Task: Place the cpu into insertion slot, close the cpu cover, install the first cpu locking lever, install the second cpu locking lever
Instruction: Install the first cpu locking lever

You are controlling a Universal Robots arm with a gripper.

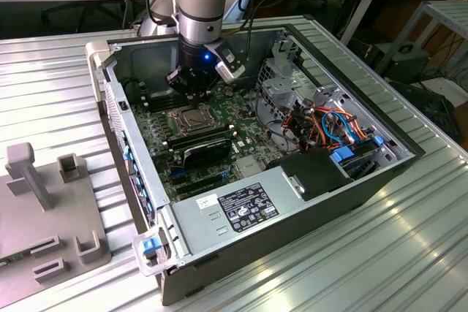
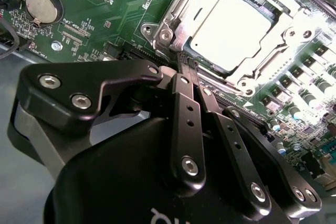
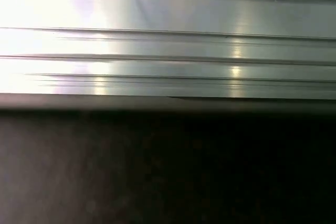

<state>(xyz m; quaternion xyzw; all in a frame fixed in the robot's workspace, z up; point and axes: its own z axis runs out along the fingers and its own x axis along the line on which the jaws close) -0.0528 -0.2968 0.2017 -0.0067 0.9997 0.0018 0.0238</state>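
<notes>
Cpu [image 2: 239, 27] sits in the slot [image 2: 168, 11], cover [image 2: 294, 24] closed over it, I judge; my gripper [image 2: 188, 68], fingers pressed together, touches a lever beside it.

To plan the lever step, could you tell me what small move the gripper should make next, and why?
Probably a slight press down at the insertion slot's edge: the cpu sits under the closed cpu cover, and the gripper's shut fingers sit right at that edge.
</notes>
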